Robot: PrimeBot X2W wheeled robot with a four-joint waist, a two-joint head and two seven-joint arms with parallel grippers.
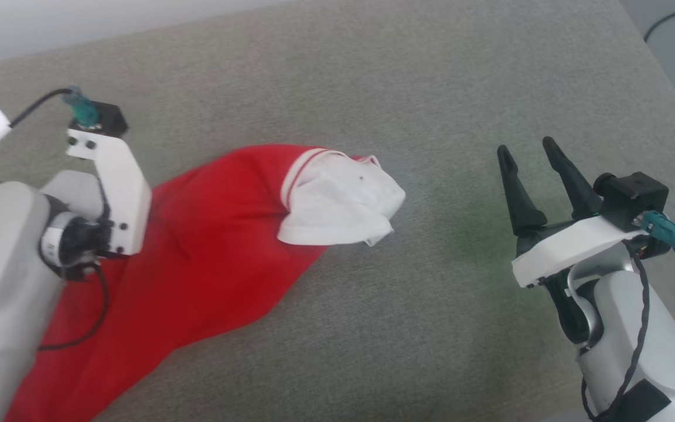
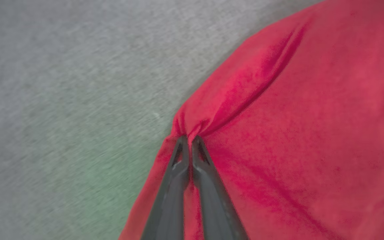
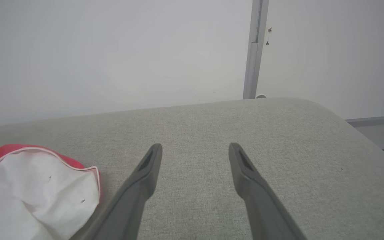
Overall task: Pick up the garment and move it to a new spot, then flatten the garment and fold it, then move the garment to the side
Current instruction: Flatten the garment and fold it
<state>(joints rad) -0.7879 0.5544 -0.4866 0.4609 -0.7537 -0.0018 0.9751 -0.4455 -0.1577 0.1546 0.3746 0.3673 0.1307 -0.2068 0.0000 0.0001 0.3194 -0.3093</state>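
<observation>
The garment [image 1: 208,246] is bright red fabric stretched across the grey cushion, its white lining turned out at the far end beside a thin white stripe. In the left wrist view my left gripper [image 2: 189,140] is shut on a pinched fold of the garment [image 2: 295,116] near its edge, and creases run out from the pinch. In the head view the left arm covers that spot. My right gripper [image 1: 529,153] stands open to the right of the garment, clear of it, with nothing between its fingers. The right wrist view has the same gripper [image 3: 195,148] open, the white lining [image 3: 35,196] at lower left.
The grey upholstered surface [image 1: 408,305] spreads around the garment, with room between it and the right gripper. Its rounded right edge [image 3: 362,133] drops toward the floor. A pale wall with a vertical grey strip [image 3: 253,50] stands behind. A dark cable [image 1: 671,17] lies on the floor at top right.
</observation>
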